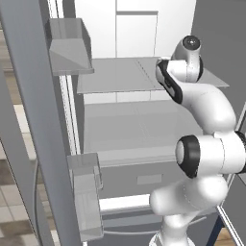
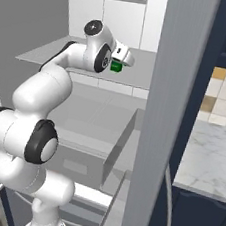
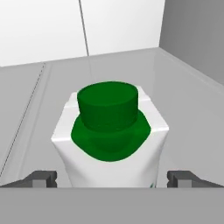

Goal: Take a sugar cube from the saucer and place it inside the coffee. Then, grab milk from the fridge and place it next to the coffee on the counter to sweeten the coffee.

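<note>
One milk carton (image 3: 109, 144) stands upright on a fridge shelf (image 3: 183, 105), between the wide-open fingers (image 3: 43, 178), which grip nothing yet. This looks like the milk-fetching step; next the fingers need to close on the carton's sides and lift it out toward the counter.

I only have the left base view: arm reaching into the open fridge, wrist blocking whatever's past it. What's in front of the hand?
Observer: A small white carton with a green cap, the milk, standing upright on the light-grey fridge shelf.
Operator: Fingers on it yet?
Observer: No. In the hand view the two dark fingers stand wide apart, one on each side of the carton, with a gap on both sides.
Operator: Anything else crowding it on that shelf?
Observer: Nothing else is visible near it; the right base view shows just the green of the carton past the wrist.
</note>
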Motion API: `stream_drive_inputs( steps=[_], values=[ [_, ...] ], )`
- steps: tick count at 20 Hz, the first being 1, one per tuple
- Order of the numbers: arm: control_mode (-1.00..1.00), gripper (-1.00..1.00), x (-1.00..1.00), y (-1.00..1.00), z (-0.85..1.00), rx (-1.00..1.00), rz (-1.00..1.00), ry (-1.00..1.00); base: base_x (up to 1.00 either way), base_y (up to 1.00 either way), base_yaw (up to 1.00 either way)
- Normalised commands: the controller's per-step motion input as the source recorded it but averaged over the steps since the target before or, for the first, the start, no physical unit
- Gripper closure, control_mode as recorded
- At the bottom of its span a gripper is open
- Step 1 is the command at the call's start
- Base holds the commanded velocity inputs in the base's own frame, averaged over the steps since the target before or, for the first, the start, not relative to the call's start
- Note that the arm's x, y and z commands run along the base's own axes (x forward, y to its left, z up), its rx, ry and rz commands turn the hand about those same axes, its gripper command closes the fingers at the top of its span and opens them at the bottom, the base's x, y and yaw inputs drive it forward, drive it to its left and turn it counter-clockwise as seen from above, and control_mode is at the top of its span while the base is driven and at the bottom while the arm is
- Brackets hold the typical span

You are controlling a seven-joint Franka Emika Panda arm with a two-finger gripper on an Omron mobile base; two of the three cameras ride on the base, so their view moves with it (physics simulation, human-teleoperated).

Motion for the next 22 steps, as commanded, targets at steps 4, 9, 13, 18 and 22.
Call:
stream_drive_inputs(
  steps=[4, 9, 13, 18, 22],
  values=[
    [-1.0, 1.0, 0.02, 0.0, 0.0, 0.0, 0.0, 0.0, 0.0, 0.0, 0.0],
    [-1.0, 1.0, -0.01, 0.0, 0.0, 0.0, 0.0, 0.0, 0.0, 0.0, 0.0],
    [-1.0, 1.0, -0.64, 0.04, 0.25, 0.0, 0.0, -0.04, 0.0, 0.0, 0.0],
    [-1.0, 1.0, -1.0, 0.23, 0.47, 0.0, 0.0, -0.13, 0.0, 0.0, 0.0],
    [-1.0, 1.0, -1.0, 0.31, 0.42, 0.0, 0.01, -0.16, 0.0, 0.0, 0.0]
  ],
)
